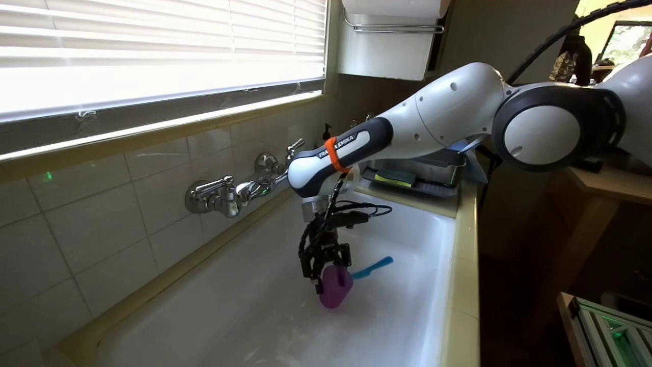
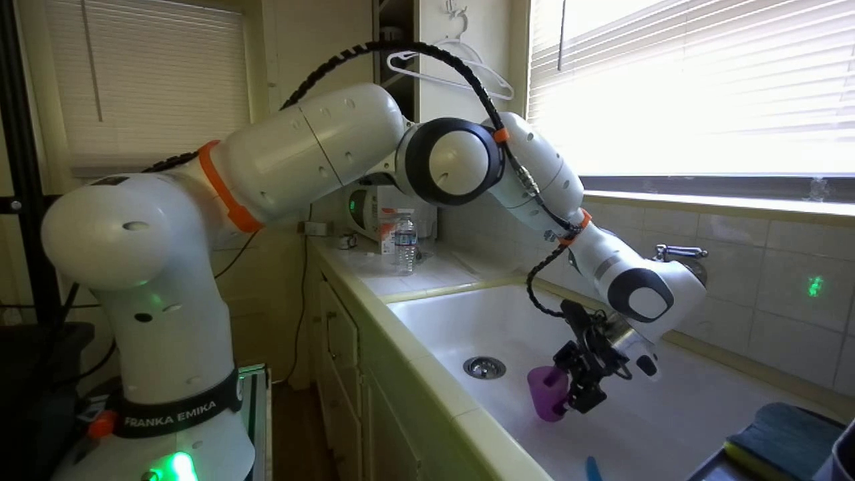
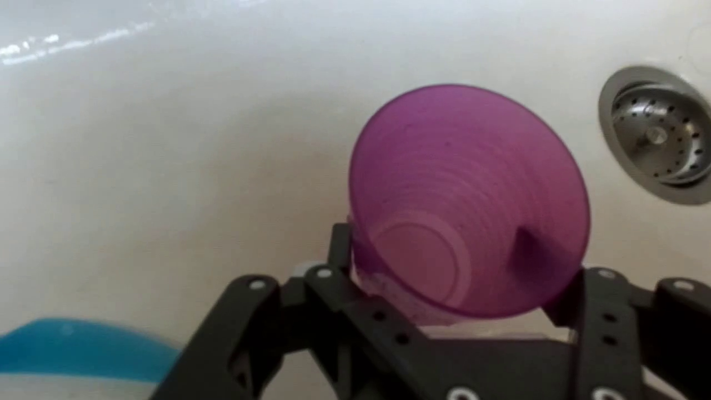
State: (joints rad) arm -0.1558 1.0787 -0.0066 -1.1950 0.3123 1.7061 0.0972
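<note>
A translucent purple cup point(image 3: 472, 183) is between the two fingers of my gripper point(image 3: 439, 258), which press on its sides in the wrist view. Its open mouth faces the wrist camera, and nothing lies inside. One finger shows dark through the cup wall. In both exterior views the cup point(image 1: 335, 288) is tilted, low in the white sink point(image 1: 244, 306); whether its base touches the sink floor I cannot tell. Close by on the sink floor lies a blue, knife-shaped utensil point(image 1: 374, 267), partly hidden by the gripper in the wrist view.
A metal drain point(image 2: 485, 367) is set in the sink floor. Chrome taps point(image 1: 219, 196) stick out from the tiled wall beside the arm. On the sink's end ledge stands a dish rack with a sponge point(image 1: 395, 177). A water bottle point(image 2: 405, 244) stands on the counter.
</note>
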